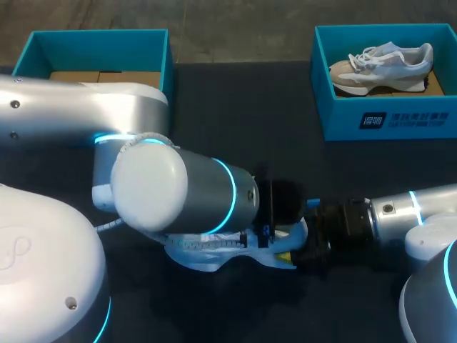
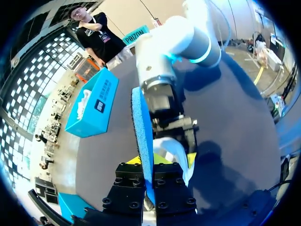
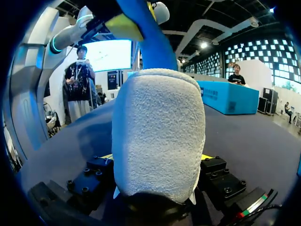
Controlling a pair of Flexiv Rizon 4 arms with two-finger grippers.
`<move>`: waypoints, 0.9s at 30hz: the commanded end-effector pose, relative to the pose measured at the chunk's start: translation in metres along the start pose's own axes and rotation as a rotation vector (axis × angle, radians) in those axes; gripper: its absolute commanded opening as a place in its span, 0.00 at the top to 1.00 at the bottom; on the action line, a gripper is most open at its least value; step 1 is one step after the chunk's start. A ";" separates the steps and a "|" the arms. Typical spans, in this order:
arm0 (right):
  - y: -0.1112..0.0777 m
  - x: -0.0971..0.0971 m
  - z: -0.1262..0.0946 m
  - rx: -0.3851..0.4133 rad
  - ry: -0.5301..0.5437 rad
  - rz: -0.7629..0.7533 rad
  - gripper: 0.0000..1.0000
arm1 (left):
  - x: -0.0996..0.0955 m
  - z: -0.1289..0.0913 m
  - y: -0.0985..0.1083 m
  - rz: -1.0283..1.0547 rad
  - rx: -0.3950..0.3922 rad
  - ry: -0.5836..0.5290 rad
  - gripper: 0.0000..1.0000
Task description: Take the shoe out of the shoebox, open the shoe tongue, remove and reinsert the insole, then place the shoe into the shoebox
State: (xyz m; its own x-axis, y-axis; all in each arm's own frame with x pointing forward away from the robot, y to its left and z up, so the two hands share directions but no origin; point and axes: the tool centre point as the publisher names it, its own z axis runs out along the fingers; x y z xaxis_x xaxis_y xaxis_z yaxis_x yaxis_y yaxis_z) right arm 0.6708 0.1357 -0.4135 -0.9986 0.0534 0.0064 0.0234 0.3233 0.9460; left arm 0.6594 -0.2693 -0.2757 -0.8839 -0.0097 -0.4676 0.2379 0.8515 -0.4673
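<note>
The dark table [image 1: 285,143] carries two teal shoeboxes, one at each far corner. The left shoebox [image 1: 100,50] shows only its cardboard floor. The right shoebox [image 1: 389,118] has a pale second shoe [image 1: 382,66] lying in it. My left arm [image 1: 178,189] reaches across the near middle, and my right arm [image 1: 407,211] comes in low to meet it.

The white shoe [image 1: 214,251] lies on the table between the two arms, well apart from both boxes. The right pincer [image 3: 157,160] is closed on a padded white part [image 3: 160,127] of the shoe. I cannot tell whether that part is the tongue or the heel collar. The left pincer [image 2: 148,165] is clamped on the blue insole [image 2: 142,136], which stands on edge and runs out ahead of the fingers over the shoe.

I judge the task to be about midway. The shoe is out of its box and the insole is at least partly free of it. Whether the insole is being drawn out or fed back in cannot be told from this moment. Seating the insole and putting the shoe into a shoebox are not yet done.

The head view gives the layout of the boxes and the shoe's place on the table, but the left arm hides the insole and the left pincer. The left wrist view alone shows the insole's full length and the grip on it. The right wrist view alone shows the padded part filling the right pincer, with the insole rising just beyond it.
</note>
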 end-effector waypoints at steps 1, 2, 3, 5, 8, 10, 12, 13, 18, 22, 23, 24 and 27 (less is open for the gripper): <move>0.000 0.001 0.000 0.004 -0.001 0.001 1.00 | -0.010 -0.011 -0.009 -0.012 0.024 0.047 1.00; 0.000 0.001 0.000 0.004 -0.001 0.001 1.00 | -0.012 -0.012 -0.013 -0.024 0.034 0.065 1.00; 0.000 0.001 0.000 0.004 -0.001 0.001 1.00 | -0.015 -0.014 -0.017 -0.035 0.048 0.093 1.00; 0.000 0.001 0.000 0.004 -0.001 0.001 1.00 | -0.018 -0.017 -0.024 -0.053 0.061 0.118 1.00; 0.000 0.001 0.000 0.004 -0.001 0.001 1.00 | -0.023 -0.021 -0.035 -0.094 0.083 0.161 1.00; 0.000 0.001 0.000 0.004 -0.001 0.001 1.00 | -0.027 -0.023 -0.042 -0.123 0.087 0.176 1.00; 0.000 0.001 0.000 0.004 -0.001 0.001 1.00 | -0.030 -0.025 -0.049 -0.137 0.085 0.180 1.00; 0.000 0.001 0.000 0.004 -0.001 0.001 1.00 | -0.031 -0.026 -0.052 -0.145 0.088 0.187 1.00; 0.000 0.001 0.000 0.004 -0.001 0.001 1.00 | -0.045 -0.035 -0.062 -0.212 0.128 0.262 1.00; 0.000 0.001 0.000 0.004 -0.001 0.001 1.00 | -0.057 -0.046 -0.067 -0.268 0.158 0.310 1.00; 0.000 0.001 0.000 0.004 -0.001 0.001 1.00 | -0.059 -0.050 -0.068 -0.279 0.168 0.321 1.00; 0.000 0.001 0.000 0.004 -0.001 0.001 1.00 | -0.061 -0.053 -0.069 -0.296 0.174 0.335 1.00; 0.000 0.001 0.000 0.004 -0.001 0.001 1.00 | -0.068 -0.061 -0.070 -0.337 0.195 0.384 1.00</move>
State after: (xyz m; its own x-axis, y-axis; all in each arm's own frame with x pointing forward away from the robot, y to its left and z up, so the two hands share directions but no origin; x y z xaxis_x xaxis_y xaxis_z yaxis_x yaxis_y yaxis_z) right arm 0.6708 0.1358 -0.4134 -0.9986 0.0534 0.0064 0.0234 0.3233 0.9460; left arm 0.6748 -0.3118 -0.1721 -0.9956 -0.0867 -0.0352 -0.0393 0.7282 -0.6842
